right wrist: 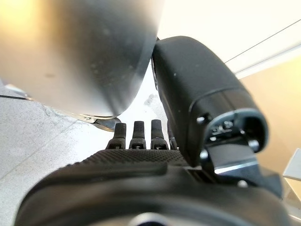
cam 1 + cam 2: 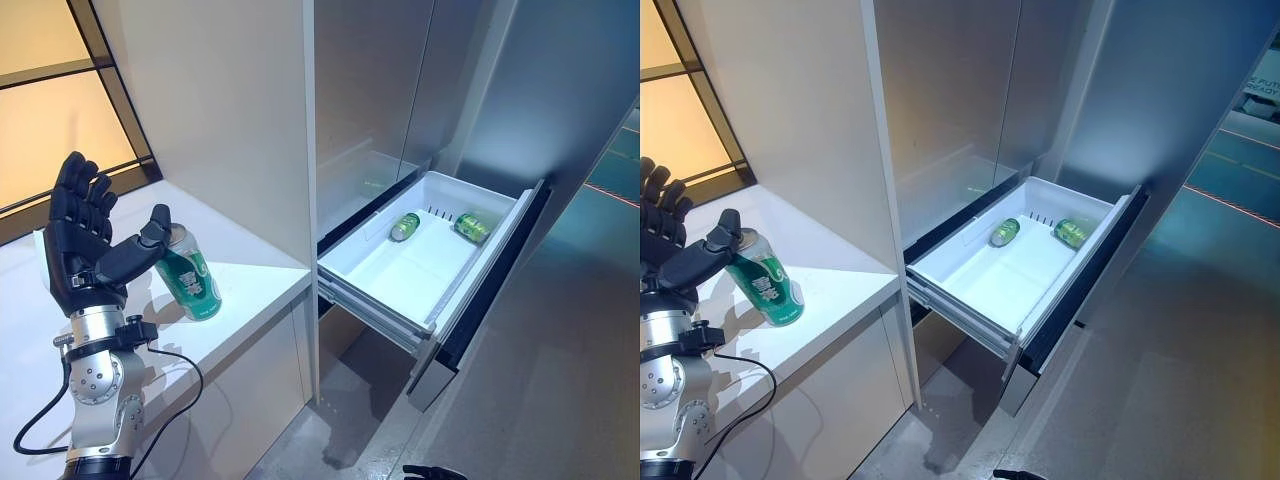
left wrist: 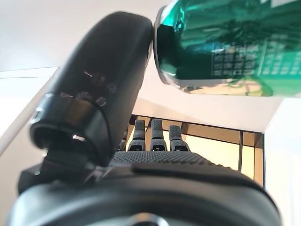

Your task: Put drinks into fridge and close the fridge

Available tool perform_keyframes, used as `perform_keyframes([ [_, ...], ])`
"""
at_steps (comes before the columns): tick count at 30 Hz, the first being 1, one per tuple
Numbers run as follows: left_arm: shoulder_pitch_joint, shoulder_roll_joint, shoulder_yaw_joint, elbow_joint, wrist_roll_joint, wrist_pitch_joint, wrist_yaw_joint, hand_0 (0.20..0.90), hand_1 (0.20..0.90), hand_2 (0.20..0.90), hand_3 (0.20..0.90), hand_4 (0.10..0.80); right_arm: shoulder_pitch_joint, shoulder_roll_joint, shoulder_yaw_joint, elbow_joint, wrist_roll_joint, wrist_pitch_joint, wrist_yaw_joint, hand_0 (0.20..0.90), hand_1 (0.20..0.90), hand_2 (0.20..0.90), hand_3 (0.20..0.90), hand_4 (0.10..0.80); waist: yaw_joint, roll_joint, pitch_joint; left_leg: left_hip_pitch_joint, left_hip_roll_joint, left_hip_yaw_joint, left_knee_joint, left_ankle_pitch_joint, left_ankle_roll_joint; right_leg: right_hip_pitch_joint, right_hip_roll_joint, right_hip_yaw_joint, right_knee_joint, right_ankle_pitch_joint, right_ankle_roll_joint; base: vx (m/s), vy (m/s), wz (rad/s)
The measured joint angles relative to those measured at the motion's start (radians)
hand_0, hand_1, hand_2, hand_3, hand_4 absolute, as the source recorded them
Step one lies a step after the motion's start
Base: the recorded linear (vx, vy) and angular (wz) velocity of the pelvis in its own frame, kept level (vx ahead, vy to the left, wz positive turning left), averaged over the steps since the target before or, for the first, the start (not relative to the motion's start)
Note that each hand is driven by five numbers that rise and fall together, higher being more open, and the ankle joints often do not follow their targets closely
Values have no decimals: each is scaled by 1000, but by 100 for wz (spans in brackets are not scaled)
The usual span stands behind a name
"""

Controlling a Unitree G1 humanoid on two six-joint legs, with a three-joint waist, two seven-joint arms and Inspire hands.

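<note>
A green can (image 2: 190,272) stands upright on the white counter (image 2: 255,285), near its front edge. My left hand (image 2: 80,235) is open beside it, fingers pointing forward and slightly up, with the thumb (image 3: 99,84) touching the can's top rim (image 3: 162,42). The fridge's white drawer (image 2: 372,297) is pulled out, with green cans (image 2: 405,226) lying on their sides at its far end. My right hand (image 1: 141,179) hangs low with straight fingers, holding nothing; it also shows at the bottom edge of the left eye view (image 2: 432,472).
A tall white cabinet wall (image 2: 230,110) stands between the counter and the fridge. The drawer's dark front panel (image 2: 490,275) juts out over the grey floor (image 2: 560,380). A window (image 2: 50,110) lies behind the counter.
</note>
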Motion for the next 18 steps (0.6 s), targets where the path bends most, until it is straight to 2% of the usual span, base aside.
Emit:
perform_keyframes([
  [12,3,-1,-4,6,-14,7,-86,900,900,900,900,800,1,-1,-8,0,-2,-1,0,900,900,900,900,800,9,13,1,3,-2,-21,0,1,0,12,-2,-21,0,0,0,-5,17,5],
  [18,3,-13,-6,6,-8,58,-91,900,900,900,900,800,4,-3,-13,0,-2,0,0,900,900,900,900,800,13,31,-9,1,-4,-37,0,1,-1,17,-4,-34,0,-3,1,-27,37,8],
])
